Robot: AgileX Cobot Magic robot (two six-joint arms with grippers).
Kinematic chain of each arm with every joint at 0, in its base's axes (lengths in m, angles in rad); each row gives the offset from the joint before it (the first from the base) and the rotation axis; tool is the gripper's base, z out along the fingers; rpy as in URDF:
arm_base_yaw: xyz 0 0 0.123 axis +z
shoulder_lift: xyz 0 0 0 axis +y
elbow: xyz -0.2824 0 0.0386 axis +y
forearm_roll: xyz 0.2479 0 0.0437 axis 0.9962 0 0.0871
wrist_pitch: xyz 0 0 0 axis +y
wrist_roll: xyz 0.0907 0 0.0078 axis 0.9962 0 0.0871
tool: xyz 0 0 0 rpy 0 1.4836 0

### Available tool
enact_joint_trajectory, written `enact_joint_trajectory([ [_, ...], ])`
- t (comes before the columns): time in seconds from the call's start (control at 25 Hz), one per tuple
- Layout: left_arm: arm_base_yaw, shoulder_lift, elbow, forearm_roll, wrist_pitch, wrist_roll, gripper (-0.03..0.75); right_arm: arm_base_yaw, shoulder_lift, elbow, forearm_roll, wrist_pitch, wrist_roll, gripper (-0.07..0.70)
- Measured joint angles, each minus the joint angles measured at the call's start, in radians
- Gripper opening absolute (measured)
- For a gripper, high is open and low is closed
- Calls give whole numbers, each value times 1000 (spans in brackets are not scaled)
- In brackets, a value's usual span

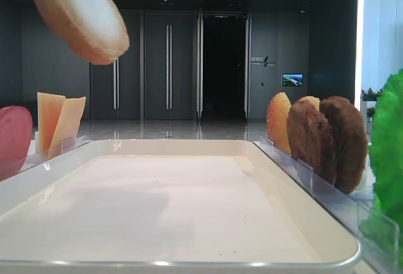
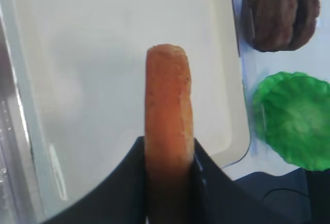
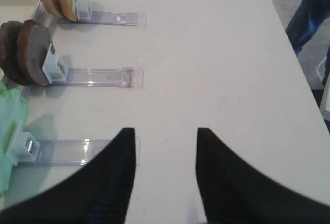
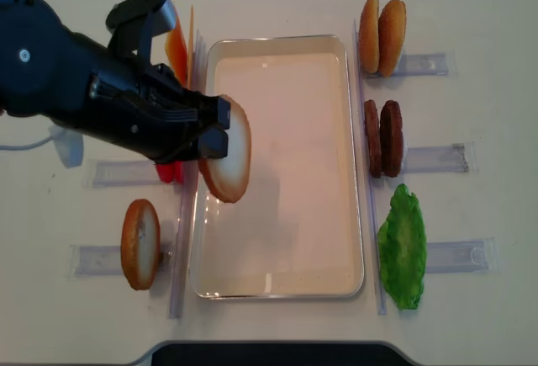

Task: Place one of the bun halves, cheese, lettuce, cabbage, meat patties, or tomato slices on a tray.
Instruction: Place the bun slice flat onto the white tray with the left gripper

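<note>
I'm watching the left tool [image 4: 220, 129] clenching the round golden-rimmed, pale-faced bun half [image 4: 229, 151] on edge, hanging over the left rim of the empty cream-white rectangular tray [image 4: 277, 282]. Open tray floor is lying directly below and to the right. The right tool [image 3: 165, 147] is idling, released, over the counter [image 3: 216, 54], farther off.

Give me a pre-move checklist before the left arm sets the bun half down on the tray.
1. Grip: left end effector shut on the bun half, held on edge: ok.
2. Position: bun half over the tray's left part: ok.
3. Landing spot: tray floor bare beneath it: ok.
4. Height above the tray: bun half held well clear of the floor in the high exterior view: ok.
5. Right end effector open, over bare table, away from the tray: ok.
6. Meat patties and lettuce standing outside the tray: ok.
</note>
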Motion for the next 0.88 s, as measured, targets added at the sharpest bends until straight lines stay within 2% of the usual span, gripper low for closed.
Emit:
enact_joint_trajectory([
  [0.36,0,3,60,-137,-80,96,139,0,0,0,0,0,0,302],
  [0.52,0,52,69,-340,-124,277,139,0,0,0,0,0,0,302],
  [0.72,0,171,69,-610,-155,511,139,0,0,0,0,0,0,302],
  [0.88,0,234,69,-724,-161,633,139,0,0,0,0,0,0,302],
])
